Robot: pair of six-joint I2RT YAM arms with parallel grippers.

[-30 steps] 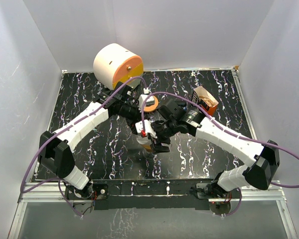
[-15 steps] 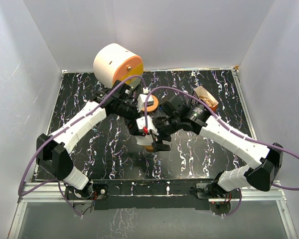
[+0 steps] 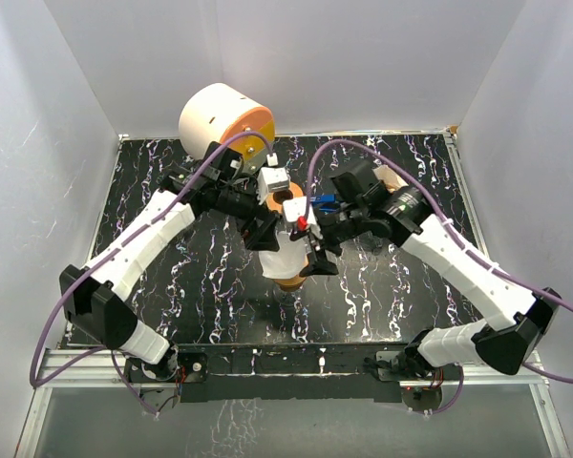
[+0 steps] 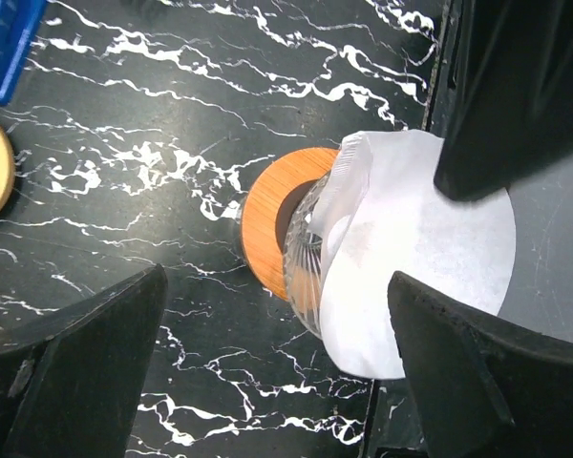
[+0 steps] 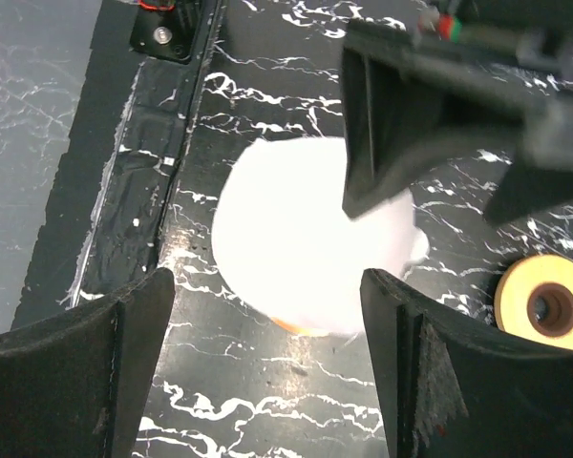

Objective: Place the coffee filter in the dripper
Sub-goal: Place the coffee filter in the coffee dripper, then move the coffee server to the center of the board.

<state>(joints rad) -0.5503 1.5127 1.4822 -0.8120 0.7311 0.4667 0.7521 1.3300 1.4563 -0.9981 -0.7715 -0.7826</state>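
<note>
**A:** Both arms are over the middle of the table [image 3: 172,191]. Look at the left gripper [image 4: 277,279]: jaws spread wide, nothing between them.

**B:** Same story on the right gripper [image 5: 267,277], jaws parted and empty. The coffee filter [image 4: 420,258] sits just ahead of the left fingertips, off toward the finger on the right of that wrist view.

**A:** And it's on the dripper [image 4: 265,221]! White paper is draped over the glass top, with the wooden collar peeking out beside it.

**B:** From the right wrist, the paper lies straight ahead, centred between the two fingers, hiding nearly all the dripper.

**A:** So it's mostly placed, I'd say. One edge looks crumpled and the sheet looks tilted, and I can't tell whether it's down in the cone.

**B:** What's left, by my reckoning, is perhaps a press to seat it, then both arms pulling clear.
</note>
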